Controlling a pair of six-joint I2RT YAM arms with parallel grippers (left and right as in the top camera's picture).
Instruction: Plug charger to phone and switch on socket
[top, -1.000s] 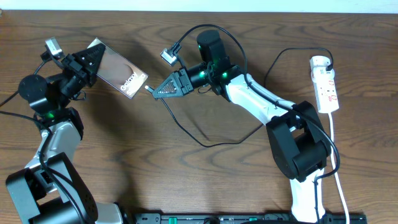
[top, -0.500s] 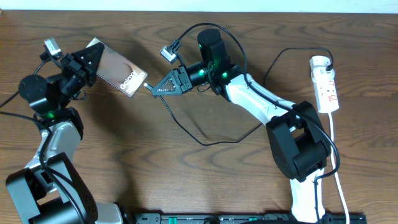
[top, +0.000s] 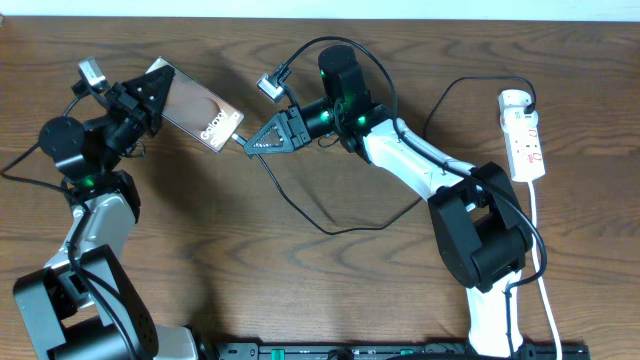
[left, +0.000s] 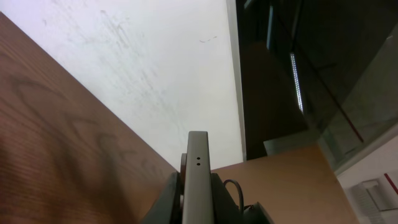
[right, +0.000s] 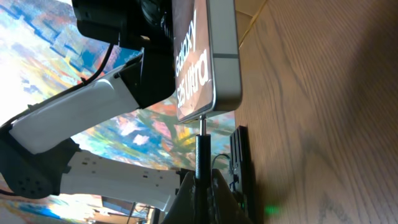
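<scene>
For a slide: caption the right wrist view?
Right gripper holds the charger plug at the phone's end.

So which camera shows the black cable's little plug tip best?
The right wrist view: the thin black charger cable's plug tip sits close-up, at the flat dark phone's edge. Overhead it is a tiny speck; the left wrist view shows only the phone's edge.

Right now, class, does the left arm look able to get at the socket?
Probably not. The left gripper is shut on the phone at far left. The socket lies at far right, beyond the right arm, which stands between them.
</scene>
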